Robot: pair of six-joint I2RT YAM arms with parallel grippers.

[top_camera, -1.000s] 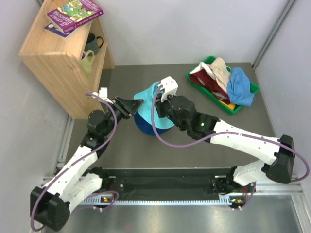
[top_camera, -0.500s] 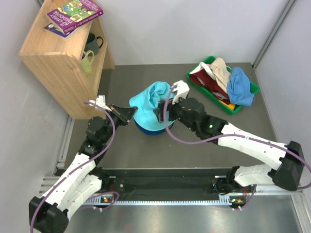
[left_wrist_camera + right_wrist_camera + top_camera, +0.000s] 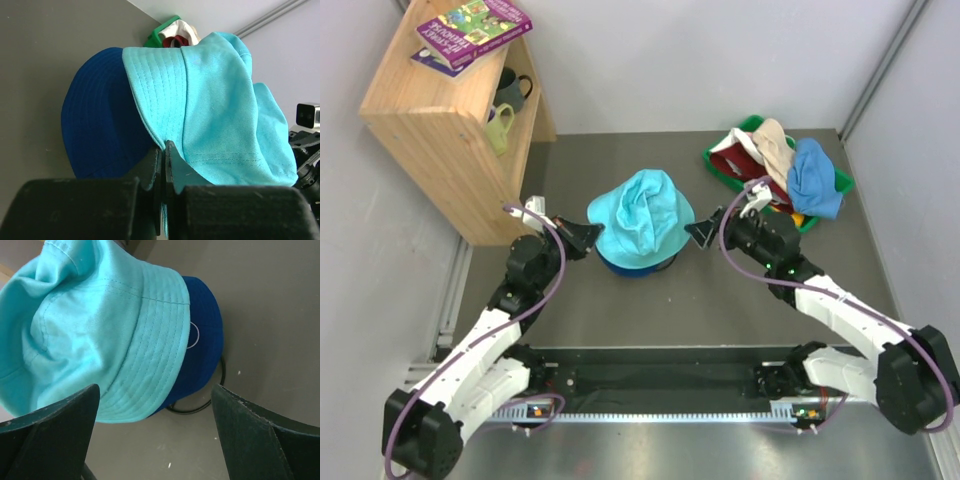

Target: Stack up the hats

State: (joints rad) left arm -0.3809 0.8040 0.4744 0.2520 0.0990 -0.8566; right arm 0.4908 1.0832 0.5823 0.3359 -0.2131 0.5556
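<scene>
Left wrist view: my left gripper (image 3: 164, 148) is clamped on the teal hat (image 3: 220, 115) by its brim. That hat drapes over a blue hat (image 3: 100, 125) at mid-counter (image 3: 620, 300). My right gripper (image 3: 703, 233) gapes empty just beside it. The far tray (image 3: 717, 168) holds heaped cloths (image 3: 790, 165).

Made of two arms, left arm (image 3: 480, 340) at lower left and right arm (image 3: 840, 305) at lower right, with white shell links and black rounded joints. Carries a loose purple cable (image 3: 562, 262) looping along each. Bears a small white camera block (image 3: 530, 212) near each wrist. Ends in matte black wedge fingers (image 3: 47, 425). Shows a tiny green light (image 3: 783, 266) on the right one.
</scene>
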